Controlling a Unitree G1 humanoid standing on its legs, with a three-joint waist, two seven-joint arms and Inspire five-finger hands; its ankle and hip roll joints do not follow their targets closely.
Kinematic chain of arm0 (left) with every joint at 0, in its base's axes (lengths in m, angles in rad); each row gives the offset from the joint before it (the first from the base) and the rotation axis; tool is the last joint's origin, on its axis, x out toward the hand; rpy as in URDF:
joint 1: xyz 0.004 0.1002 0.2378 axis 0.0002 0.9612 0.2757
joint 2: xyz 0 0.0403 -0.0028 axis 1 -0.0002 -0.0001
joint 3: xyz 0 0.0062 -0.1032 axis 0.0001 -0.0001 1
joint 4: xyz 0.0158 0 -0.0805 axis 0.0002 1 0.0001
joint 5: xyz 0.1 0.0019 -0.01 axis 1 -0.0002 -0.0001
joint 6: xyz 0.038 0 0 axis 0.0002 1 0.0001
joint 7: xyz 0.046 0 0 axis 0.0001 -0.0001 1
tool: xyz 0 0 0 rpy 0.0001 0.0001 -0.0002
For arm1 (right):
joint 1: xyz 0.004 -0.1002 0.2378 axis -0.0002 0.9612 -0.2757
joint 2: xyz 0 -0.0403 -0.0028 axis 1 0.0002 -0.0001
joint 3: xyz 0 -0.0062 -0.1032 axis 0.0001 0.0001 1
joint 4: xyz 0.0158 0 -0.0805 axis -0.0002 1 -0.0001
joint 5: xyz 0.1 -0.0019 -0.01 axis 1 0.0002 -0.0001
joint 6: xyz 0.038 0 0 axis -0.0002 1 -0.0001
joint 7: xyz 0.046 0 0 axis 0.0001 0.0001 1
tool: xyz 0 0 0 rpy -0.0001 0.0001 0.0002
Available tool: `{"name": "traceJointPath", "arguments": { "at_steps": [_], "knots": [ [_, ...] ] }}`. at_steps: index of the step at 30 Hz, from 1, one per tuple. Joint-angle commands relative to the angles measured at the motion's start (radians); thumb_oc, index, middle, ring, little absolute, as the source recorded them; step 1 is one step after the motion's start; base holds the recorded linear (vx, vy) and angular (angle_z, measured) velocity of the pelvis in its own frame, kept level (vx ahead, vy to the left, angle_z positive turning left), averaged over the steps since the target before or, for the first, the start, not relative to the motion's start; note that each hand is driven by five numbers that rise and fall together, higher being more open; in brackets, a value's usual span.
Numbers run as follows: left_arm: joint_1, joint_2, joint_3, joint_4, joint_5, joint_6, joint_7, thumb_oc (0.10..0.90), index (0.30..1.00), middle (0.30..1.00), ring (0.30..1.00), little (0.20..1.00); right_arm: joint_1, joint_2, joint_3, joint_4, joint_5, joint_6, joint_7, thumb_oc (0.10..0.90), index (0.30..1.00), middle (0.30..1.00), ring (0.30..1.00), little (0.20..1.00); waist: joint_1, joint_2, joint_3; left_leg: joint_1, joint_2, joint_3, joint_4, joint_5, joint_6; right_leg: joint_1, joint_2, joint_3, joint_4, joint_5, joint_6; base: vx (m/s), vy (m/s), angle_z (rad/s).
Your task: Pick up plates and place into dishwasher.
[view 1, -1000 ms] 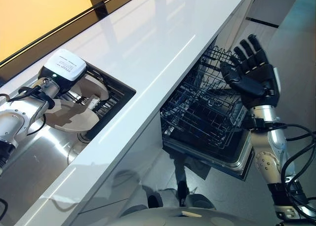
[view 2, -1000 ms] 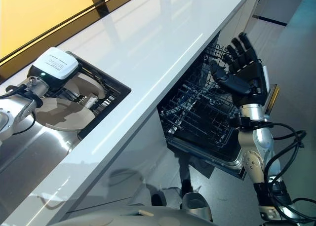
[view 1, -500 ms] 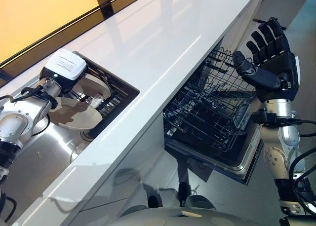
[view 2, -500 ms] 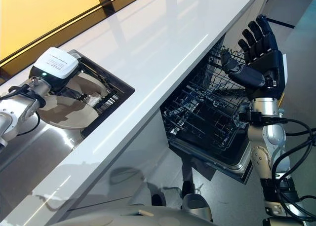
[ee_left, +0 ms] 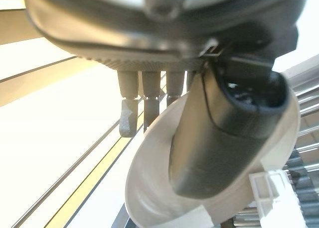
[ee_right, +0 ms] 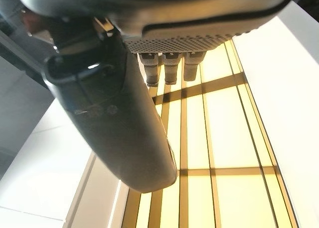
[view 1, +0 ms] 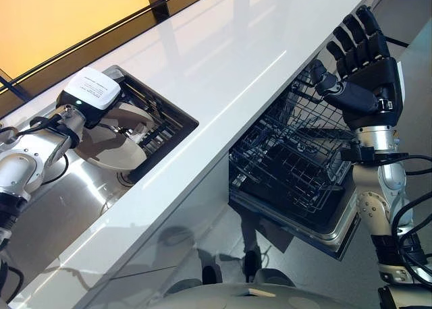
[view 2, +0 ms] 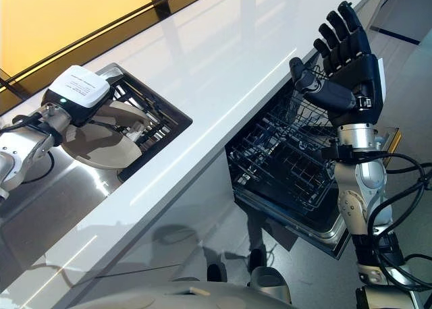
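In the left eye view the right hand [view 1: 364, 73] has risen since a second ago, from in front of the dishwasher [view 1: 297, 167] to above its far rim, fingers spread wide, holding nothing; it seems to be clearing the way for a delivery. The left hand [view 1: 71, 120] has stayed at the sink [view 1: 40, 208], left of the dishwasher, with the plate [view 1: 115, 144] under it, so I judge the pick-up not yet finished. In the right eye view the counter [view 2: 223, 59] is glossy white, the sink brushed steel, the dishwasher's rack [view 2: 290, 160] thin dark wire (a grid of upright tines). In the left wrist view the thumb [ee_left: 219, 138] presses the plate's smooth, cream, round rim, the fingers [ee_left: 144, 98] curling behind it: a pinch. In the right wrist view the straight fingers [ee_right: 169, 68] hold only air.
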Motion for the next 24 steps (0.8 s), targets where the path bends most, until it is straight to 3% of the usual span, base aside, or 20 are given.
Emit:
{"name": "traceJointPath", "arguments": {
  "at_steps": [1, 10, 24],
  "knots": [
    [0.027, 0.064, 0.077, 0.019, 0.029, 0.076, 0.043, 0.100, 0.300, 0.300, 0.300, 0.200, -0.130, -0.064, -0.032, -0.115, 0.024, -0.062, 0.030, 0.800, 0.900, 0.900, 0.900, 0.900, 0.016, -0.019, -0.112, -0.059, -0.062, 0.001, 0.067, -0.090, 0.014, 0.001, 0.024, -0.014, 0.138, -0.184, 0.076, 0.00, 0.000, 0.00],
    [0.008, 0.068, 0.121, 0.044, -0.087, 0.210, 0.287, 0.100, 0.300, 0.300, 0.300, 0.200, -0.130, -0.054, -0.015, -0.112, 0.037, -0.043, 0.069, 0.800, 0.900, 0.900, 0.900, 0.900, 0.016, -0.021, -0.120, -0.057, -0.058, -0.015, 0.052, -0.078, 0.010, 0.000, 0.026, -0.010, 0.155, -0.197, 0.070, 0.01, -0.006, 0.09],
    [-0.017, -0.024, 0.170, 0.069, -0.345, 0.278, 0.522, 0.100, 0.300, 0.300, 0.300, 0.200, -0.126, -0.008, 0.008, -0.110, 0.046, 0.041, 0.115, 0.800, 0.900, 0.900, 0.900, 0.900, 0.007, -0.021, -0.138, -0.058, -0.051, -0.028, 0.003, -0.046, -0.007, 0.000, 0.032, -0.006, 0.130, -0.184, 0.071, 0.02, 0.005, 0.07]
  ]
}}
